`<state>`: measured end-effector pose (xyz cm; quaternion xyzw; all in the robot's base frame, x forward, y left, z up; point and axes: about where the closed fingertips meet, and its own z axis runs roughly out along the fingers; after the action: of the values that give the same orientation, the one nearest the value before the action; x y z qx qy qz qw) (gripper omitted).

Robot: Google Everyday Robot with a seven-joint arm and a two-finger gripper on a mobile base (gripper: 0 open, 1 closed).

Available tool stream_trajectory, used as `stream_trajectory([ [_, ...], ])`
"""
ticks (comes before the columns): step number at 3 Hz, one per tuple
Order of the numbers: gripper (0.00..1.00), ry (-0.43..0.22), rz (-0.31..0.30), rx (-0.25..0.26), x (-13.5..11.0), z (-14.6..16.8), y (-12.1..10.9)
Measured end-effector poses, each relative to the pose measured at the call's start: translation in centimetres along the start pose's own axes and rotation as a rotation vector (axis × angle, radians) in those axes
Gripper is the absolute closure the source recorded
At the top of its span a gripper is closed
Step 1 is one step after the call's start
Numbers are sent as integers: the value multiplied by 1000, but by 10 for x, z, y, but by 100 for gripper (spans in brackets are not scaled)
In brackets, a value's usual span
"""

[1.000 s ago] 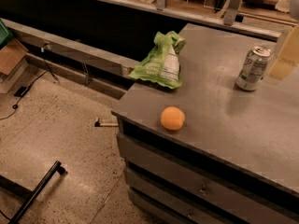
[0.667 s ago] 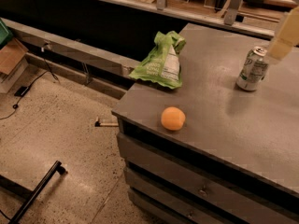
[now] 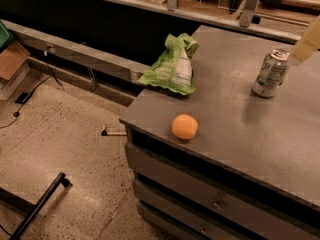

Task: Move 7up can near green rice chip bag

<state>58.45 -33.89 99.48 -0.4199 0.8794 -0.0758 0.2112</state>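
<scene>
The 7up can [image 3: 270, 73] stands upright on the grey counter [image 3: 240, 134], at its back right. The green rice chip bag [image 3: 172, 66] lies at the counter's back left edge, with its white label panel facing up. The can and the bag stand well apart. Only a pale part of my gripper [image 3: 307, 41] shows at the right edge of the camera view, just above and to the right of the can's top. It is not around the can.
An orange fruit [image 3: 184, 126] sits near the counter's front left edge, between the bag and me. Drawers [image 3: 215, 204] run under the counter. The floor to the left holds a black bar [image 3: 40, 204], a cardboard box [image 3: 12, 64] and cables.
The pale gripper part at the right edge has moved mostly level, away from the can's side. The can, the bag and the orange have not moved.
</scene>
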Motion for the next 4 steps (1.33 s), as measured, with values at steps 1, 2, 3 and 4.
stream_trajectory([
  [1, 0, -31, 85, -59, 30, 14, 2],
  [2, 0, -71, 107, -122, 44, 26, 17],
  [3, 0, -124, 89, -180, 29, 60, 31],
  [4, 0, -179, 71, -199, 6, 94, 31],
])
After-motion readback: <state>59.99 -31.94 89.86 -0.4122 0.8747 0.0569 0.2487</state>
